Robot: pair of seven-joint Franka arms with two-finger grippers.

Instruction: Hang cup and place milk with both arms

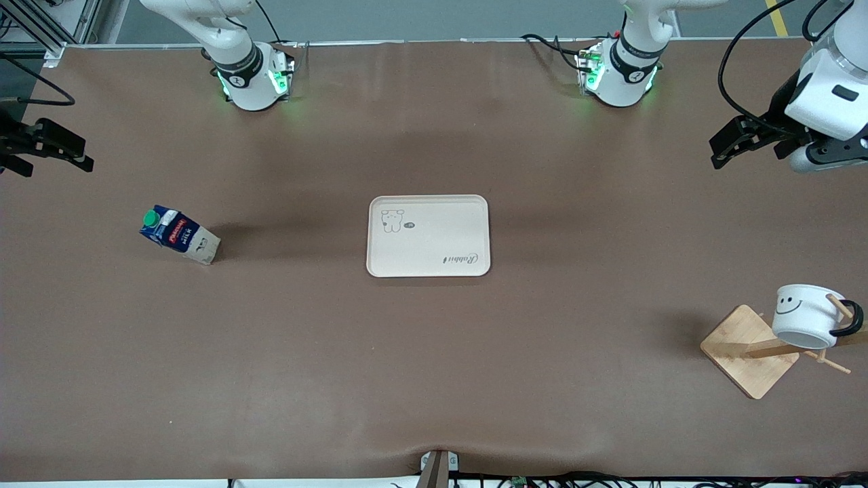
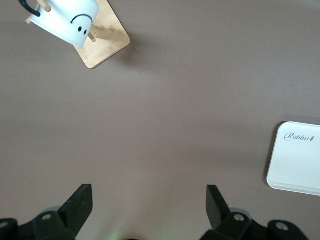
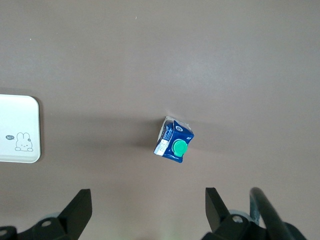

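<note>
The cup (image 1: pixel 807 315), white with a black smiley face, hangs by its black handle on a peg of the wooden rack (image 1: pixel 749 350) at the left arm's end of the table. It also shows in the left wrist view (image 2: pixel 70 20). The milk (image 1: pixel 178 235) stands on the table toward the right arm's end, green cap on top; it also shows in the right wrist view (image 3: pixel 174 140). My left gripper (image 1: pixel 717 154) is open and empty in the air above the table, apart from the rack. My right gripper (image 1: pixel 83 157) is open and empty in the air at the right arm's end, apart from the milk.
A white tray (image 1: pixel 428 236) with a rabbit drawing lies at the table's middle, with nothing on it. It shows in the left wrist view (image 2: pixel 297 157) and the right wrist view (image 3: pixel 17 129). The rack's base (image 2: pixel 102 45) is a square wooden board.
</note>
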